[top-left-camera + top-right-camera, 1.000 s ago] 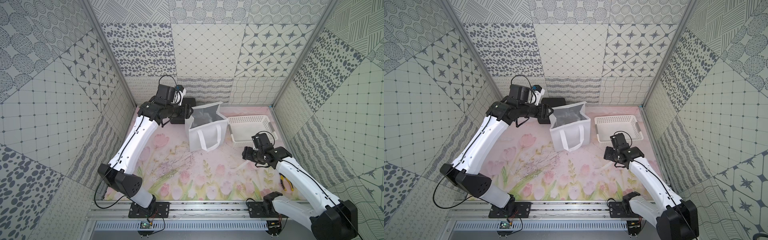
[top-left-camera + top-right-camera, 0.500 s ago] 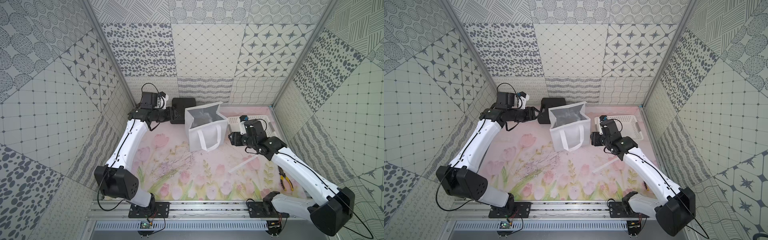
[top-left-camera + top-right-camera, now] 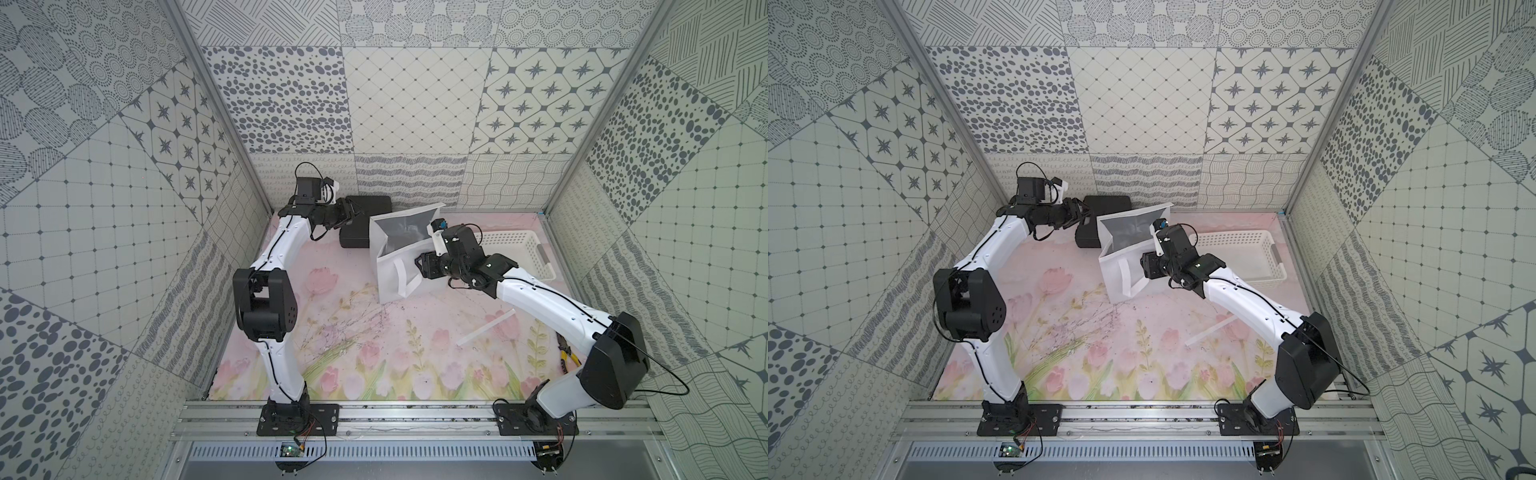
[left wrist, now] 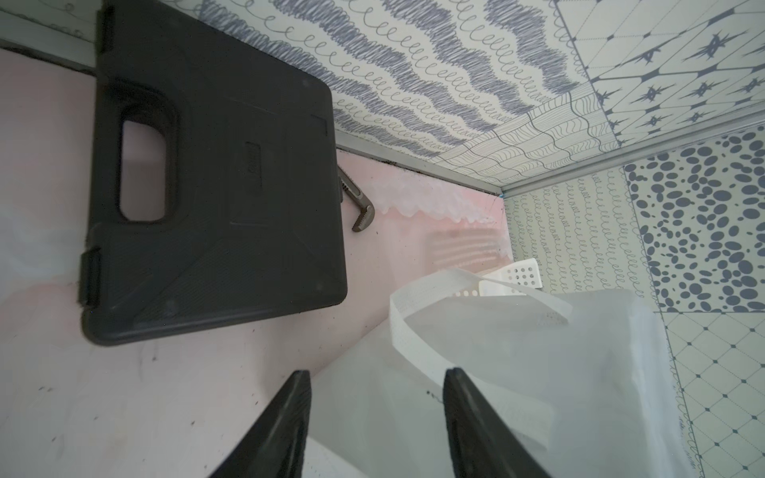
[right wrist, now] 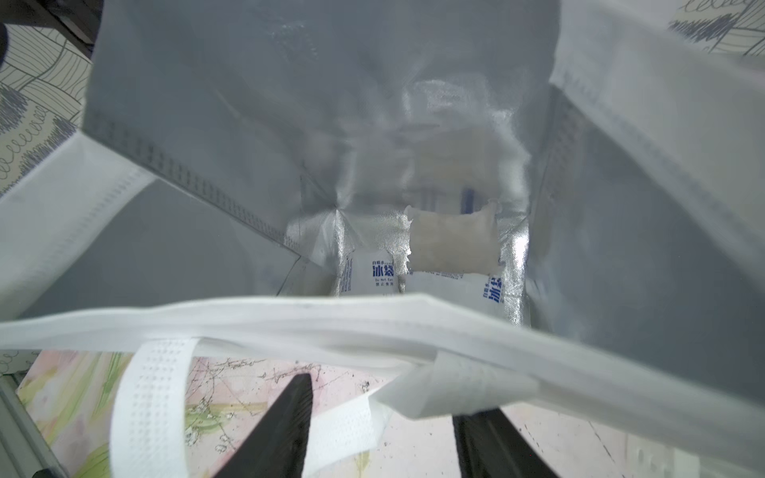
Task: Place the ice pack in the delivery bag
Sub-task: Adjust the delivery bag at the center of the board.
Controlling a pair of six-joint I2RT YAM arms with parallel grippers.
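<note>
Facing delivery bag rim, right end effector

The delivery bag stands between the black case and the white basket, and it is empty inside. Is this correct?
Not quite. The delivery bag is not empty: the right wrist view shows ice packs lying at its bottom. It does stand between the black case and the white basket, as a top view shows.

- Surface: table, tulip-print covering.
- At right gripper: delivery bag, upright.
- Near left gripper: black case, lying flat.
- Just beside right gripper, away from bag: white basket.
- Well apart from both: white strip, pliers.
</note>
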